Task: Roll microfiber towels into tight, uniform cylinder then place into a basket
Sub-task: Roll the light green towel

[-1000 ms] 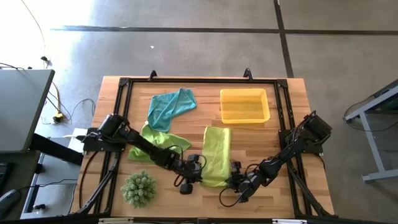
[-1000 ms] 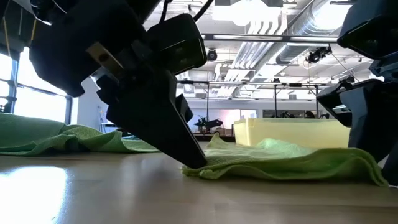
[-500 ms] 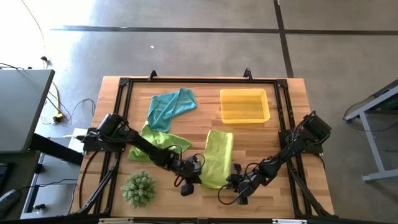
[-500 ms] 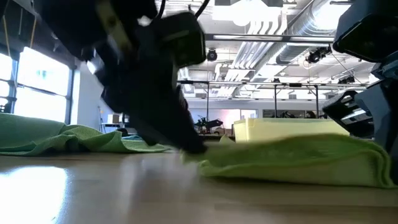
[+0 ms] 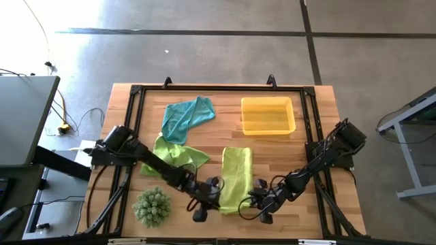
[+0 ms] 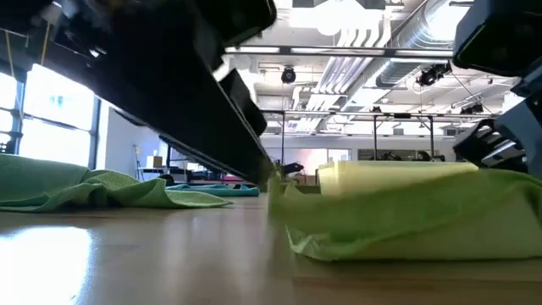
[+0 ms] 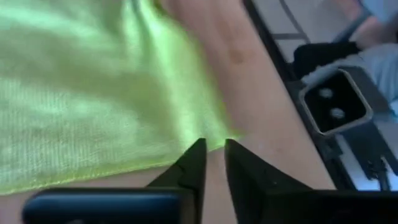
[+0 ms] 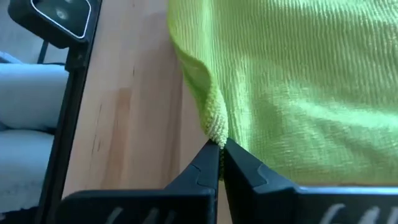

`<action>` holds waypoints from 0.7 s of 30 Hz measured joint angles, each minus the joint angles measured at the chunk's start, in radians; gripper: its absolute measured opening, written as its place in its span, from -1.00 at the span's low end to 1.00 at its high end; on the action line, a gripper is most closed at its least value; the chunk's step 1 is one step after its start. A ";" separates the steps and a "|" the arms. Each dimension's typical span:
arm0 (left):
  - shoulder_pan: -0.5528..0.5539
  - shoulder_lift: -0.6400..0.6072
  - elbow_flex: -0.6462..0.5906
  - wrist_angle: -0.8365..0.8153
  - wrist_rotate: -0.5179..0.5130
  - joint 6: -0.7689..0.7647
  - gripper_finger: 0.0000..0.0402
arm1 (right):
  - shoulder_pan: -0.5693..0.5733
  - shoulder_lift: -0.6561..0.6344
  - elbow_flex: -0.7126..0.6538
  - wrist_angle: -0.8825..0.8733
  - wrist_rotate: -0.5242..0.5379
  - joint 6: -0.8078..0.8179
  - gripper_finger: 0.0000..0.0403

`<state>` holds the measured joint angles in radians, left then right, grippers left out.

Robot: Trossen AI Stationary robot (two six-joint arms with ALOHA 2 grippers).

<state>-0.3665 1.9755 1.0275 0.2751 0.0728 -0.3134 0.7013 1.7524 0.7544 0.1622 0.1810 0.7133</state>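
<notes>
**Both grippers at the near corners of a lime-green towel, about to begin the roll**

A wooden table (image 5: pixel 129 95) seen from above. A flat lime-green towel (image 5: pixel 235 173) lies near the front middle, its long side running away from the front edge. The left gripper (image 5: pixel 215 197) sits at the towel's near left corner and the right gripper (image 5: pixel 253 199) at its near right corner, so the two arms meet at the front edge of the cloth.

From the right wrist, the right gripper (image 8: pixel 219 155) has its fingers pressed together on a puckered bit of the towel's hem (image 8: pixel 216 127). From the left wrist, the left gripper (image 7: pixel 214 163) shows a narrow gap between its tips, right at the cloth's corner (image 7: pixel 214 134); I cannot tell whether it has any fabric. At table height the near edge of the towel (image 6: pixel 406 212) stands lifted in a thick fold.

A second lime-green towel (image 5: pixel 170 155) lies crumpled to the left, a teal towel (image 5: pixel 185 117) behind it, and the yellow basket (image 5: pixel 268 116) waits at the back right with nothing in it. A spiky green plant ball (image 5: pixel 151 206) sits at the front left.

To roll well, I would judge both corners need an equal, secure pinch first; the left looks doubtful. Then both hands should turn the edge over together, level and taut, or the cylinder will come out as a cone.
</notes>
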 joint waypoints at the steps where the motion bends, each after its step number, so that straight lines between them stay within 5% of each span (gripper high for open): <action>1: -0.007 0.000 0.001 0.007 -0.003 0.020 -0.66 | 0.000 0.001 0.000 -0.005 -0.001 0.005 -1.00; 10: -0.041 0.000 0.001 0.045 -0.135 0.291 -0.31 | -0.008 0.001 0.000 0.016 -0.003 0.102 -1.00; 21: -0.059 0.000 0.001 0.028 -0.208 0.261 -0.30 | -0.048 0.001 0.002 0.080 -0.003 0.312 -1.00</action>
<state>-0.4256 1.9751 1.0286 0.3035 -0.1354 -0.0521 0.6531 1.7535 0.7559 0.2424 0.1777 1.0249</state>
